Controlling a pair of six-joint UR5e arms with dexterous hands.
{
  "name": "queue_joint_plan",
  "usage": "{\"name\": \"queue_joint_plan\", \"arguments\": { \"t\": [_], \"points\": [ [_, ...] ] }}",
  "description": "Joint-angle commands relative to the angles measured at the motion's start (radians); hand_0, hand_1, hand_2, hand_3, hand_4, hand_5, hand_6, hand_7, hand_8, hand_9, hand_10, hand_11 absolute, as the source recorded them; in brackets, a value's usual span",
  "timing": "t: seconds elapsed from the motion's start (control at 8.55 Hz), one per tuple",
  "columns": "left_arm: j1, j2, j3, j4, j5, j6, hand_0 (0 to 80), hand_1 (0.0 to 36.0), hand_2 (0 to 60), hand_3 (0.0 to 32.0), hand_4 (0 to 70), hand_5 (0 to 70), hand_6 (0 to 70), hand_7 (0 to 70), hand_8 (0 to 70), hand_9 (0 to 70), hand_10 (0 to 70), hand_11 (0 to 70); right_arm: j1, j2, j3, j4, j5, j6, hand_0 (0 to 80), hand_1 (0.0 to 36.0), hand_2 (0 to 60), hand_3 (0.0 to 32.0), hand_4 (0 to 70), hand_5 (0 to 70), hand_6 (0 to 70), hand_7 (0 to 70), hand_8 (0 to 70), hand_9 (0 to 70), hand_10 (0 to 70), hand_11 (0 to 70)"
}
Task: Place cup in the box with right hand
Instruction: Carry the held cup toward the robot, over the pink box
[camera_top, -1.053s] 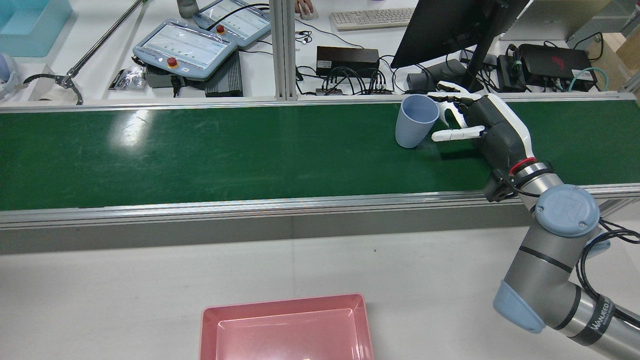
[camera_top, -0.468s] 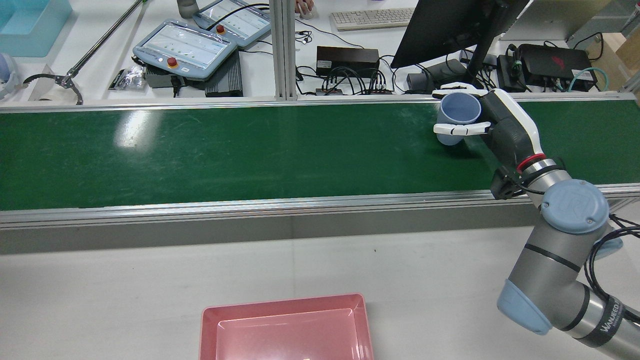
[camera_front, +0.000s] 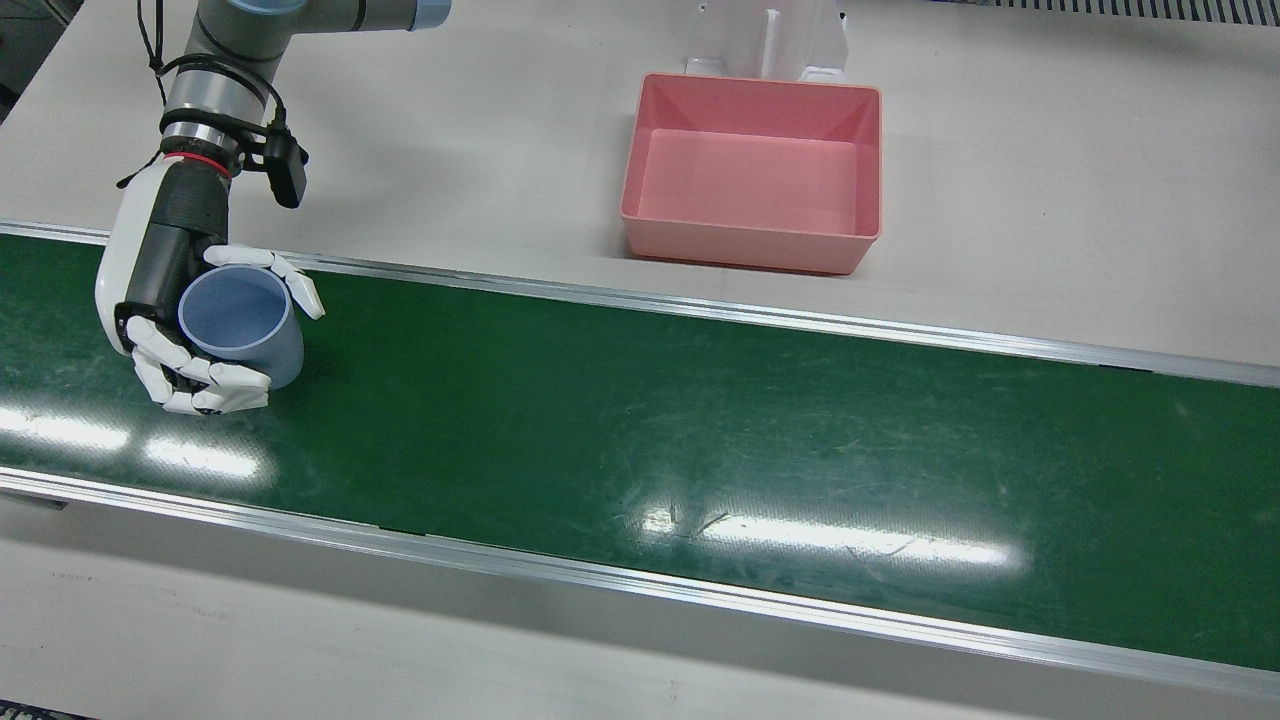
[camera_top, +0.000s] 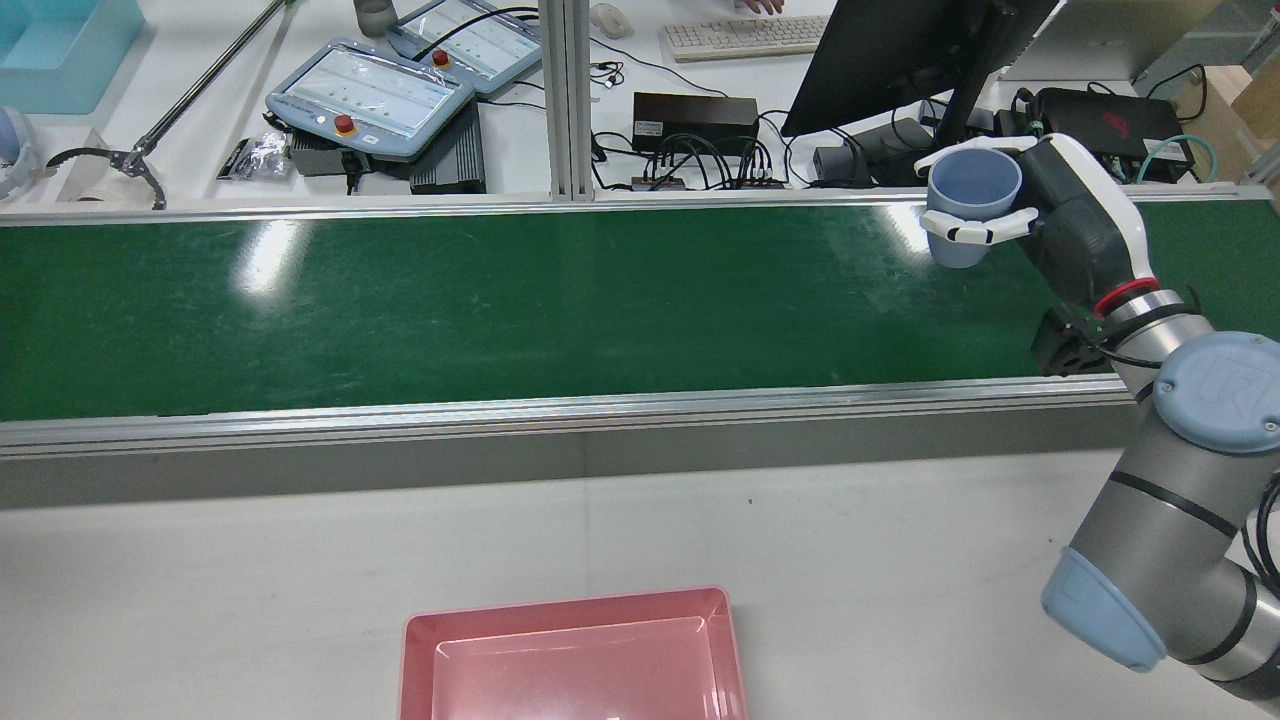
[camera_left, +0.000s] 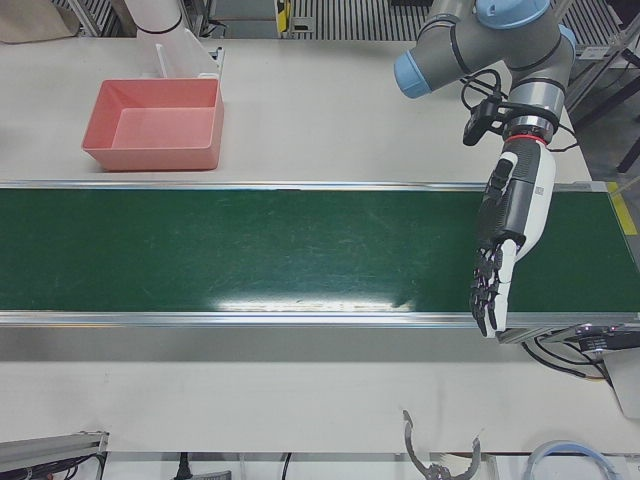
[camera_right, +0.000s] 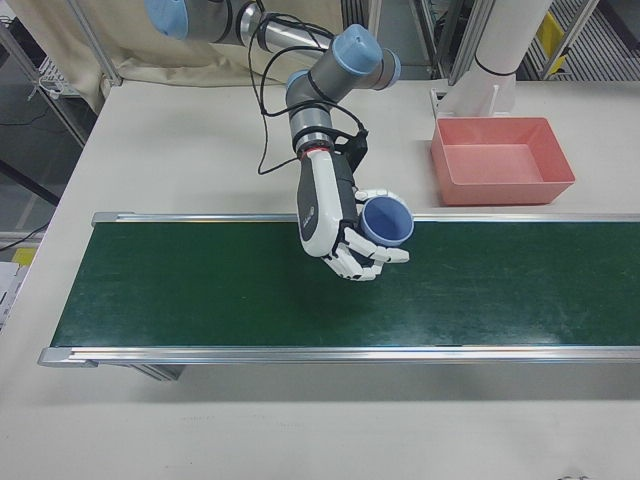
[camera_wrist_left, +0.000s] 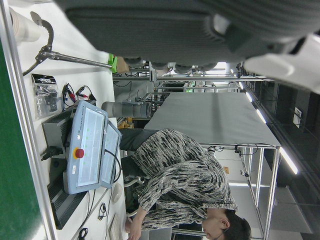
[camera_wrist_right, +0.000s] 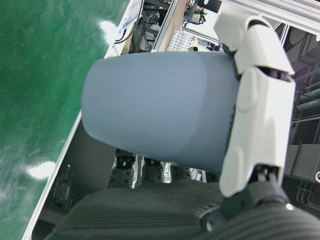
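Note:
My right hand (camera_front: 165, 260) is shut on a light blue cup (camera_front: 240, 320) and holds it upright, mouth up, a little above the green conveyor belt (camera_front: 700, 420) near its end. The hand (camera_top: 1075, 225) and cup (camera_top: 972, 195) also show in the rear view, and the cup in the right-front view (camera_right: 387, 222) and the right hand view (camera_wrist_right: 160, 110). The empty pink box (camera_front: 750, 245) sits on the white table beyond the belt, also seen in the rear view (camera_top: 570, 610). My left hand (camera_left: 510, 230) is open, fingers straight, over the belt's other end.
Beyond the belt in the rear view are teach pendants (camera_top: 370, 95), a monitor (camera_top: 900, 50), a keyboard (camera_top: 745, 35) and cables. A white bracket (camera_front: 770, 40) stands just behind the box. The belt has raised aluminium rails (camera_front: 700, 305) on both sides.
My right hand has closed around the cup, lifted it off the belt and carried it to the right in the rear view. The box has not moved.

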Motion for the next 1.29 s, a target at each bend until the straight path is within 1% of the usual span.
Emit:
{"name": "queue_joint_plan", "arguments": {
  "t": [0.0, 0.12, 0.23, 0.35, 0.47, 0.59, 0.7, 0.82, 0.94, 1.05, 1.17],
  "points": [
    [0.0, 0.0, 0.001, 0.0, 0.0, 0.0, 0.0, 0.0, 0.0, 0.0, 0.0, 0.0, 0.0, 0.0, 0.0, 0.0, 0.0, 0.0, -0.019, -0.044, 0.233, -0.004, -0.008, -0.122, 61.4, 36.0, 60.0, 0.0, 70.0, 19.3, 35.9, 70.0, 62.4, 70.0, 54.8, 70.0],
    [0.0, 0.0, 0.001, 0.0, 0.0, 0.0, 0.0, 0.0, 0.0, 0.0, 0.0, 0.0, 0.0, 0.0, 0.0, 0.0, 0.0, 0.0, -0.083, -0.053, 0.325, -0.006, -0.008, -0.186, 58.9, 36.0, 60.0, 0.0, 70.0, 18.7, 35.1, 70.0, 61.5, 70.0, 53.6, 70.0],
    [0.0, 0.0, 0.001, 0.0, 0.0, 0.0, 0.0, 0.0, 0.0, 0.0, 0.0, 0.0, 0.0, 0.0, 0.0, 0.0, 0.0, 0.0, -0.158, -0.053, 0.392, -0.017, 0.0, -0.254, 59.4, 36.0, 60.0, 0.0, 70.0, 18.3, 34.8, 70.0, 61.4, 70.0, 53.8, 70.0],
    [0.002, -0.001, 0.001, 0.0, 0.0, 0.0, 0.0, 0.0, 0.0, 0.0, 0.0, 0.0, 0.0, 0.0, 0.0, 0.0, 0.0, 0.0, -0.253, -0.046, 0.422, -0.03, 0.005, -0.295, 57.3, 36.0, 60.0, 0.0, 70.0, 18.0, 34.6, 70.0, 61.4, 70.0, 53.7, 70.0],
    [0.0, 0.0, -0.001, 0.001, 0.0, 0.0, 0.0, 0.0, 0.0, 0.0, 0.0, 0.0, 0.0, 0.0, 0.0, 0.0, 0.0, 0.0, -0.357, -0.041, 0.415, -0.029, 0.035, -0.317, 57.7, 36.0, 60.0, 0.0, 70.0, 17.9, 34.5, 70.0, 61.3, 70.0, 53.4, 70.0],
    [0.0, 0.0, -0.001, 0.001, 0.0, 0.0, 0.0, 0.0, 0.0, 0.0, 0.0, 0.0, 0.0, 0.0, 0.0, 0.0, 0.0, 0.0, -0.485, -0.042, 0.412, -0.026, 0.12, -0.34, 58.3, 36.0, 60.0, 0.0, 70.0, 17.7, 34.4, 70.0, 61.4, 70.0, 53.3, 70.0],
    [0.0, -0.001, -0.001, 0.001, 0.0, 0.0, 0.0, 0.0, 0.0, 0.0, 0.0, 0.0, 0.0, 0.0, 0.0, 0.0, 0.0, 0.0, -0.592, -0.038, 0.41, -0.021, 0.188, -0.377, 59.9, 36.0, 60.0, 0.0, 70.0, 17.5, 34.3, 70.0, 61.9, 70.0, 54.0, 70.0],
    [0.0, -0.001, -0.001, 0.001, 0.0, 0.0, 0.0, 0.0, 0.0, 0.0, 0.0, 0.0, 0.0, 0.0, 0.0, 0.0, 0.0, 0.0, -0.669, -0.007, 0.409, -0.02, 0.225, -0.435, 57.0, 36.0, 60.0, 0.0, 70.0, 17.2, 33.6, 70.0, 61.6, 70.0, 54.7, 70.0],
    [0.0, -0.001, -0.001, 0.001, 0.0, 0.0, 0.0, 0.0, 0.0, 0.0, 0.0, 0.0, 0.0, 0.0, 0.0, 0.0, 0.0, 0.0, -0.722, 0.003, 0.408, -0.018, 0.248, -0.482, 56.1, 35.9, 60.0, 0.0, 70.0, 17.1, 33.0, 70.0, 61.0, 70.0, 54.8, 70.0],
    [0.0, -0.001, -0.001, 0.001, 0.0, 0.0, 0.0, 0.0, 0.0, 0.0, 0.0, 0.0, 0.0, 0.0, 0.0, 0.0, 0.0, 0.0, -0.762, 0.002, 0.41, -0.018, 0.277, -0.486, 56.1, 35.4, 60.0, 0.0, 70.0, 16.9, 32.3, 70.0, 60.2, 70.0, 54.1, 70.0],
    [0.0, -0.001, -0.001, 0.001, 0.0, 0.0, 0.0, 0.0, 0.0, 0.0, 0.0, 0.0, 0.0, 0.0, 0.0, 0.0, 0.0, 0.0, -0.791, 0.001, 0.404, -0.017, 0.294, -0.486, 56.0, 34.3, 60.0, 0.0, 70.0, 16.4, 30.9, 70.0, 58.3, 70.0, 51.3, 70.0]
  ]
}}
